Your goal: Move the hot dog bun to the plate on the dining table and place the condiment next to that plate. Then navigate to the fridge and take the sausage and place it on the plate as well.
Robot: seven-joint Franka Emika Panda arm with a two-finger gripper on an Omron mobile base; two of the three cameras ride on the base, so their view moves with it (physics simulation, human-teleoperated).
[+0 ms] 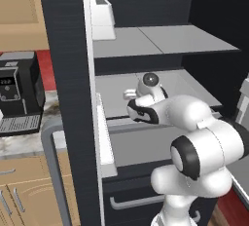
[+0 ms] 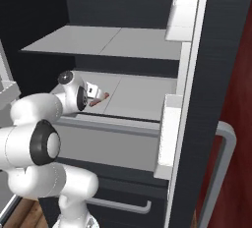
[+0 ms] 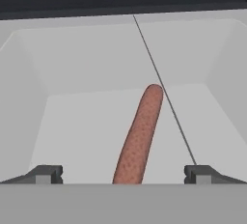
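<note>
The fridge stands open and my arm reaches onto its middle pale grey shelf. A reddish-brown sausage lies lengthwise on that shelf, its near end between my two fingertips. The gripper is open, with wide gaps on both sides of the sausage. From the right base view the sausage sits just ahead of the gripper. In the left base view the hand covers it. The hot dog bun, plate, condiment and dining table are out of view.
An upper shelf hangs close above the hand. White door bins line the open door on the right. A lower drawer with a silvery handle sits under the arm. A black coffee machine stands on the counter at left.
</note>
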